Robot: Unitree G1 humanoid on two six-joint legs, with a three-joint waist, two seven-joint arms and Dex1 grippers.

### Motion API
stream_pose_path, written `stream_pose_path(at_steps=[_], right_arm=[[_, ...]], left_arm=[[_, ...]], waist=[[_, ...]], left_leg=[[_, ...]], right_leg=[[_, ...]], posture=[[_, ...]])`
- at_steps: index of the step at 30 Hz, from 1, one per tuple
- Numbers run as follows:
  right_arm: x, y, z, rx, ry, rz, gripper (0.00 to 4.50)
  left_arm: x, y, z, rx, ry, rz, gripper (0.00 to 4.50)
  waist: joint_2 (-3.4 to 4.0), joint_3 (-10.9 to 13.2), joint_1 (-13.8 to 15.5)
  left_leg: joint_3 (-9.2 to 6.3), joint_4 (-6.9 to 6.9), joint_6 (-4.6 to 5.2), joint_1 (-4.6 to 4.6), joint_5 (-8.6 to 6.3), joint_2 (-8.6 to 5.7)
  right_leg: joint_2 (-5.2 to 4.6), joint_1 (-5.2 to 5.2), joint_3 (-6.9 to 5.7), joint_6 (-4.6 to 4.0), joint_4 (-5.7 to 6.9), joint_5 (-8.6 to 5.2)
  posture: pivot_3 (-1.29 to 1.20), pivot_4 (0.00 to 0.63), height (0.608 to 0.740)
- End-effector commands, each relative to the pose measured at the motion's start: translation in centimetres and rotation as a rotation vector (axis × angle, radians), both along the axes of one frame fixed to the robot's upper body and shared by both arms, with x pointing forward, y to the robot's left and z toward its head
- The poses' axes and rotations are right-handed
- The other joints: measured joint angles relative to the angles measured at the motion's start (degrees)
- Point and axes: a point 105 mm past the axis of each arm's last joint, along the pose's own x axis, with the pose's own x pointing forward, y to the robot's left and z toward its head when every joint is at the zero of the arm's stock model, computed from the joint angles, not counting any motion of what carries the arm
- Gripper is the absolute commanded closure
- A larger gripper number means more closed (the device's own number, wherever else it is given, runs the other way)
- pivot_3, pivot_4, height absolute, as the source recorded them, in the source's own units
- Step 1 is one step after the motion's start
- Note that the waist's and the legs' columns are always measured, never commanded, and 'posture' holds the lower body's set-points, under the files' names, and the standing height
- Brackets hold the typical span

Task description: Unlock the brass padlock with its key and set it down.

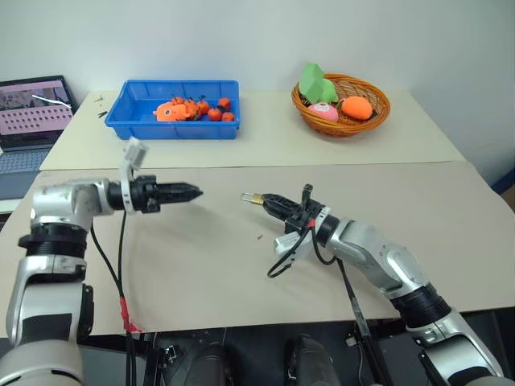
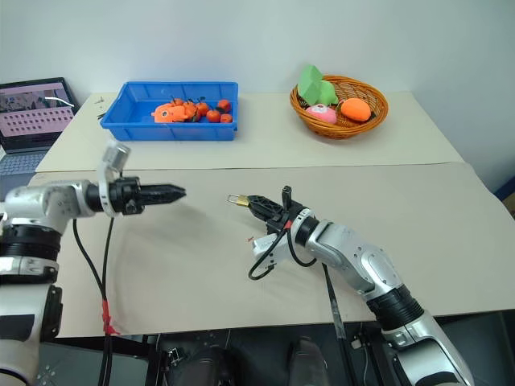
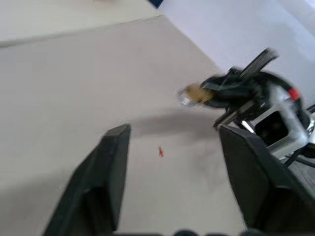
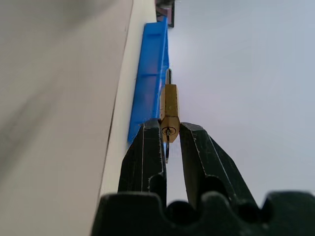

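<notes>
Right claw (image 1: pixel 262 199) is clamping the brass padlock (image 1: pixel 254 198) by its body, holding it up above the tabletop (image 1: pixel 386 201), keyhole end facing back along the fingers (image 4: pixel 147 147). Left claw (image 1: pixel 195 192) is hanging in the air well apart from the padlock, pointing toward it, fingers (image 3: pixel 110 162) standing apart with nothing between them. Blue bin (image 1: pixel 145 121) and basket (image 1: pixel 378 112) are sitting at the far side.
</notes>
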Motion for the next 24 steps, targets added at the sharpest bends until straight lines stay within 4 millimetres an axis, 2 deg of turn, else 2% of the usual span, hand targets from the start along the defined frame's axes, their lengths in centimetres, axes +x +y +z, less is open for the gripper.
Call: stream_pose_path(at_steps=[1, 4, 8, 10, 14, 18, 24], right_arm=[[-1.3, 0.5, 1.7, 0.042, -0.056, 0.034, 4.40], [-2.0, 0.9, 1.5, 0.028, -0.072, 0.060, 4.40], [-3.1, 1.3, 0.9, 0.004, -0.074, 0.097, 4.40], [-3.2, 1.4, 0.7, -0.001, -0.074, 0.102, 4.40], [-3.1, 1.4, 0.6, -0.012, -0.080, 0.106, 4.40], [-3.2, 1.3, 0.8, -0.018, -0.094, 0.120, 4.40], [-3.8, 1.7, 0.7, -0.033, -0.147, 0.173, 4.40]], left_arm=[[0.0, -1.2, 0.0, -0.118, 0.109, -0.032, 3.54], [0.8, -1.8, -1.1, -0.178, 0.207, 0.004, 4.39], [1.2, -3.1, -2.7, -0.219, 0.306, 0.004, 4.39], [1.0, -3.9, -2.8, -0.225, 0.332, -0.028, 4.39], [0.0, -4.7, -1.9, -0.267, 0.360, -0.128, 4.39], [-1.1, -4.3, -1.2, -0.281, 0.380, -0.182, 4.39], [-1.7, -4.4, -0.7, -0.260, 0.376, -0.223, 4.39]], waist=[[-0.01, 0.0, 0.0], [-0.01, 0.0, 0.1], [-0.02, 0.0, -0.3], [-0.02, 0.0, -0.6], [-0.03, 0.0, -0.6], [-0.04, 0.0, -0.4], [-0.04, 0.0, -0.2]], left_leg=[[0.00, 0.00, 0.00, -0.01, 0.00, 0.00], [0.01, 0.01, 0.00, 0.02, 0.00, -0.01], [0.02, 0.02, 0.00, 0.03, 0.00, -0.03], [0.04, 0.02, 0.00, 0.04, 0.00, -0.02], [0.05, 0.02, -0.01, 0.06, 0.00, -0.02], [0.02, 0.08, -0.01, 0.06, 0.00, 0.00], [0.00, 0.11, -0.01, 0.08, 0.00, 0.00]], right_leg=[[0.00, 0.00, 0.00, 0.00, -0.01, 0.00], [0.00, 0.02, 0.02, 0.01, 0.02, 0.00], [-0.01, 0.03, 0.02, 0.01, 0.04, -0.01], [0.01, 0.03, 0.03, 0.01, 0.04, 0.00], [0.00, 0.02, 0.04, 0.00, 0.12, -0.01], [-0.02, 0.01, 0.06, 0.00, 0.18, -0.02], [-0.04, -0.01, 0.14, -0.03, 0.24, -0.04]], posture=[[0.00, 0.150, 0.676], [0.00, 0.150, 0.676], [0.00, 0.150, 0.676], [0.00, 0.150, 0.676], [0.00, 0.150, 0.676], [0.00, 0.150, 0.676], [0.00, 0.150, 0.676]])
